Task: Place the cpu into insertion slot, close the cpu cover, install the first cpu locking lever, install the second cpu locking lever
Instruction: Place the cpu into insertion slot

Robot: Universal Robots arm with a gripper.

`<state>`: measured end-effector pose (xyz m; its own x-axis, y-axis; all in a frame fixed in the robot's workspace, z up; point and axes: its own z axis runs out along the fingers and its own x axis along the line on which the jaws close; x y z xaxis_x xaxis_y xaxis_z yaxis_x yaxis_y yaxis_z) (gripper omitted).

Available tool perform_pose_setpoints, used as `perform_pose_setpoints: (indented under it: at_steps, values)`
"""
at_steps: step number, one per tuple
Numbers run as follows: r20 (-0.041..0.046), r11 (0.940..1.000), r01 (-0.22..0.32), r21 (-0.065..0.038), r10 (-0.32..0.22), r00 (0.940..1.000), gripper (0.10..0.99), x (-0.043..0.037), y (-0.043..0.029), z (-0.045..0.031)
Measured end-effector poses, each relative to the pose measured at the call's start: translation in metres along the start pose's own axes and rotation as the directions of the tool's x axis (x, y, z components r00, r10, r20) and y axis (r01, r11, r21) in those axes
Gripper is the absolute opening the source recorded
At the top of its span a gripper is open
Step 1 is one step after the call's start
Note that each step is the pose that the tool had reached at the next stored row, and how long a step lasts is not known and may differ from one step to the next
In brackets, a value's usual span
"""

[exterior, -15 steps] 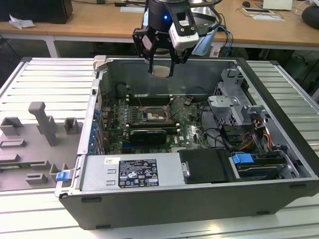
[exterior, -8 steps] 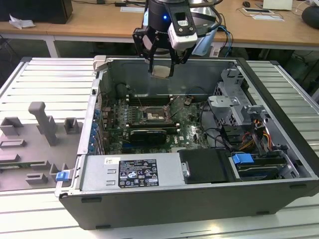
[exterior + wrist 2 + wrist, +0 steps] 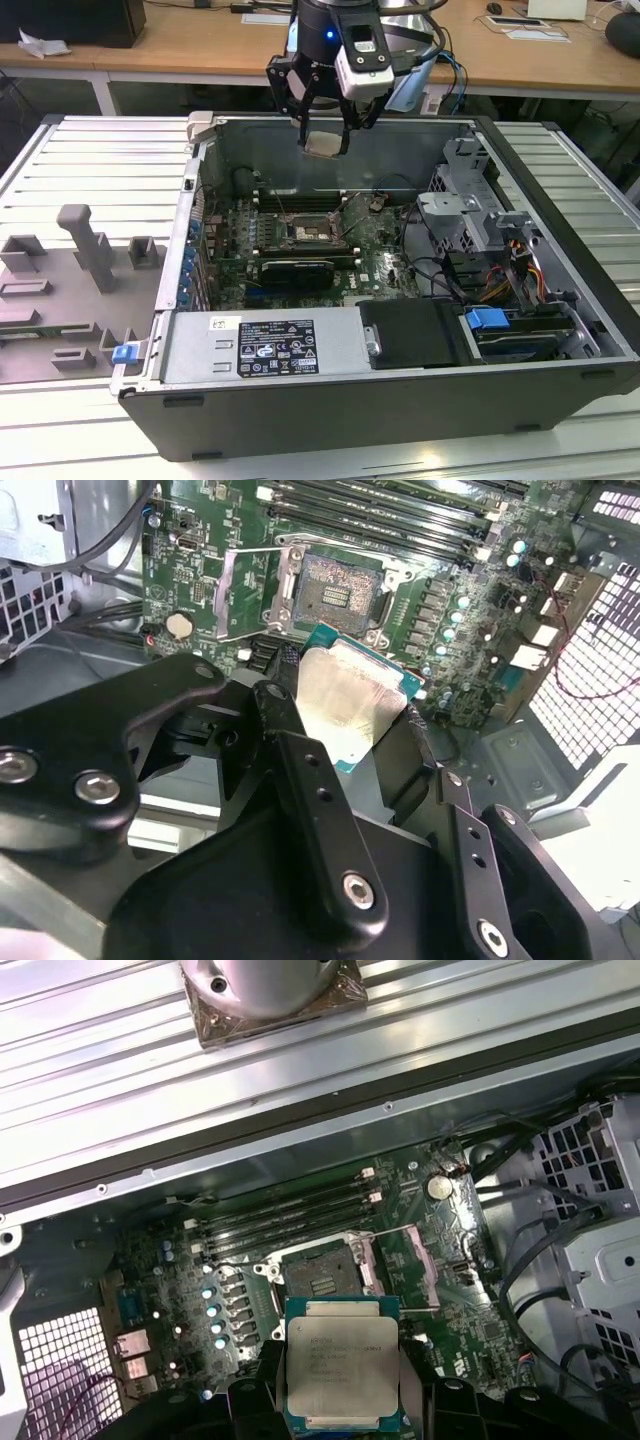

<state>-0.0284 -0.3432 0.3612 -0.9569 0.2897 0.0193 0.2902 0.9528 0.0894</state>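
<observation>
Plainly, the cpu (image 3: 342,1360) sits clamped by its edges between the fingers of the gripper (image 3: 325,135), metal top toward the wrist, probably to keep it level. The insertion slot (image 3: 318,1275) lies well below the gripper (its cpu cover (image 3: 243,595) swung open), unfilled inside the computer case (image 3: 400,420).

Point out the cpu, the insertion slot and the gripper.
cpu (image 3: 342,1365), first wrist view, middle of its metal top.
insertion slot (image 3: 335,588), second wrist view, its dark centre.
gripper (image 3: 325,138), exterior view, midway between its fingertips, at the held cpu.
</observation>
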Motion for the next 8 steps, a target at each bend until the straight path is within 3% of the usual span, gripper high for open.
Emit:
perform_pose_setpoints:
  at_steps: [8]
  values:
    - [0.0030,0.9994,-0.034,-0.001,0.034,0.9994,0.541,0.0000,0.0000,0.0001]
